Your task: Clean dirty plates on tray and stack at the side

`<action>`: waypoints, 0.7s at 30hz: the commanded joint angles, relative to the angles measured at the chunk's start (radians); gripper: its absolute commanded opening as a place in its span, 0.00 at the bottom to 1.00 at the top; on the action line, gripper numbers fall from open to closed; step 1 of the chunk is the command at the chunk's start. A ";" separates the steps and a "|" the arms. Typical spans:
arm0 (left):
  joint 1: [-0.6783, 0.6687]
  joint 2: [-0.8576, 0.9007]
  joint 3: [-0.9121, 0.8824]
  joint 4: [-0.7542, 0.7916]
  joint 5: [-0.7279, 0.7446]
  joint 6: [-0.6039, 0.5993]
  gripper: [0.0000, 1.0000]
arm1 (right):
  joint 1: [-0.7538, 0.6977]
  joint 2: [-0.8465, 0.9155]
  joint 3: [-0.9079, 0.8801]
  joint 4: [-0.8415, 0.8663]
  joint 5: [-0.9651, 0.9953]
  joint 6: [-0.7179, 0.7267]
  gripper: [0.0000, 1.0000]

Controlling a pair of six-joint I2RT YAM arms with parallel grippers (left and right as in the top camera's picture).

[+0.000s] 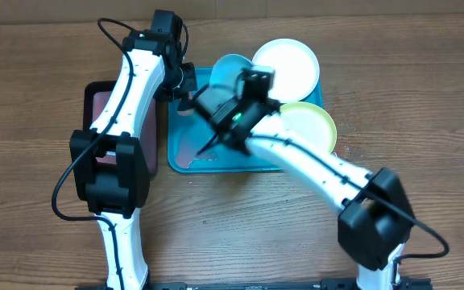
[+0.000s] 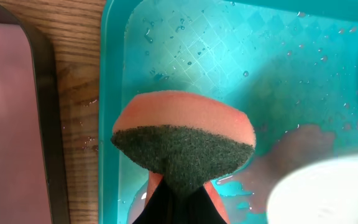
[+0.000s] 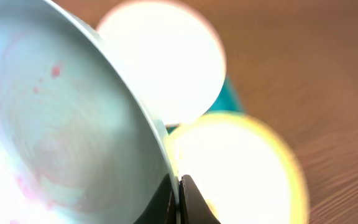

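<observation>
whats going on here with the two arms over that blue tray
The right gripper pinches the pale blue plate by its rim, tilted up over the teal tray, with reddish smears on it. The left gripper holds an orange-and-green sponge just above the wet tray. The white plate and yellow-green plate sit at the tray's right side.

Teal tray (image 2: 185, 56), pale blue plate (image 3: 61, 124) smeared red, orange-and-green sponge (image 2: 182, 134).
</observation>
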 commanded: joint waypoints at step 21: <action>-0.007 0.000 0.011 -0.002 0.015 0.005 0.04 | -0.194 0.162 0.016 0.138 -0.797 -0.379 0.54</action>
